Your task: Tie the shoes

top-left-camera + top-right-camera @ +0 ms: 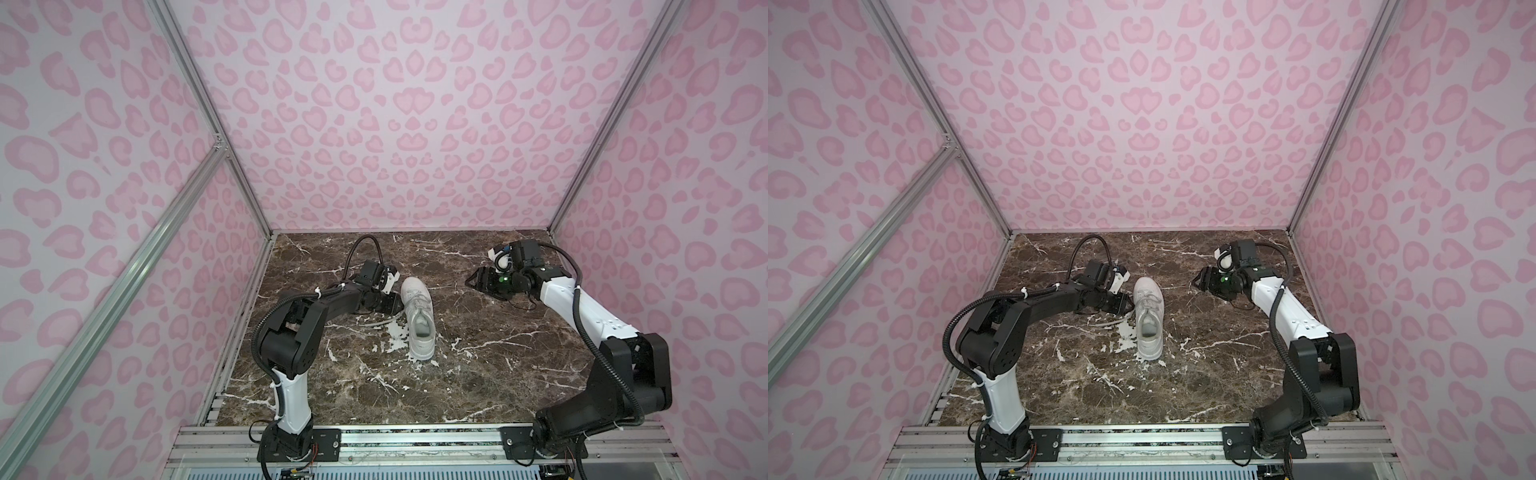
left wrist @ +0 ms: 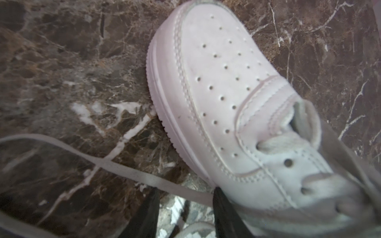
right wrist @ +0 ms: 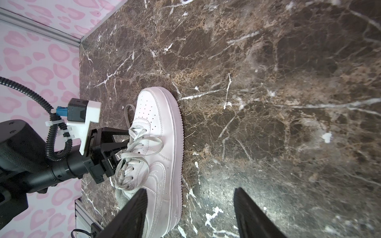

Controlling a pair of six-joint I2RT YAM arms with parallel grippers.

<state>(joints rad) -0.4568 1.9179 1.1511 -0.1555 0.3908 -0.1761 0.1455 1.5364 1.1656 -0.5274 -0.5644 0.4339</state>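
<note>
One white low-top shoe stands on the brown marble tabletop, toe toward the back wall, with its laces loose. A flat lace trails onto the table to the shoe's left. My left gripper is at the shoe's left side by the eyelets. In the left wrist view its fingers stand apart and the lace runs across their tips, not pinched. My right gripper hovers open, well to the right of the shoe, with nothing between its fingers.
Pink-patterned walls with aluminium posts close in the table on three sides. A metal rail with both arm bases runs along the front edge. The marble tabletop has white veins that resemble lace.
</note>
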